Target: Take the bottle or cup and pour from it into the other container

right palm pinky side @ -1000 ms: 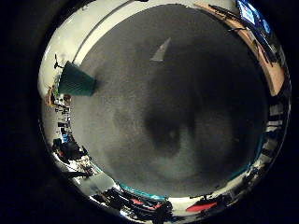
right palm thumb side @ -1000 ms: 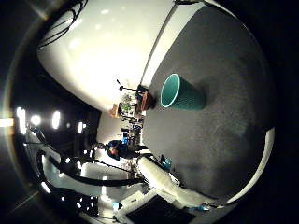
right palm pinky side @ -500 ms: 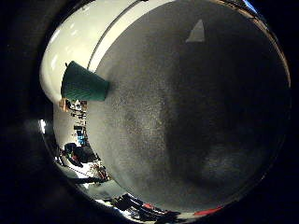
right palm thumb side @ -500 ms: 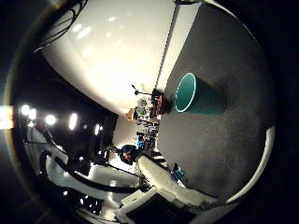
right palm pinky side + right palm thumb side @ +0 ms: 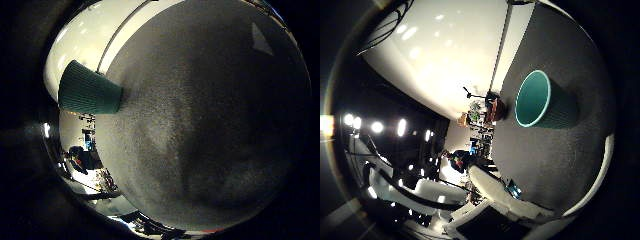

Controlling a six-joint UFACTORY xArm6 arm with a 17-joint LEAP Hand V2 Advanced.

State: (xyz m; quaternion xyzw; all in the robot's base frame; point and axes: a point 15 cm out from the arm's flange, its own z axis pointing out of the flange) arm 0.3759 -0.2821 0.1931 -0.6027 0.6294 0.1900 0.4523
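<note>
A teal cup (image 5: pixel 542 99) stands upright on the dark grey table top (image 5: pixel 582 60), its open mouth showing in the right thumb side palm view. The right little finger side palm view shows the cup (image 5: pixel 88 88) from the side, standing near the table's edge.
A small pale patch (image 5: pixel 262 38) lies on the grey table top (image 5: pixel 200 120) far from the cup. Beyond the table's edge are a white wall (image 5: pixel 430 70) and cluttered room furniture (image 5: pixel 85 165).
The whole picture has shifted in both views: the camera has moved closer to the cup, which now looks larger. The cup itself has not moved on the table.
</note>
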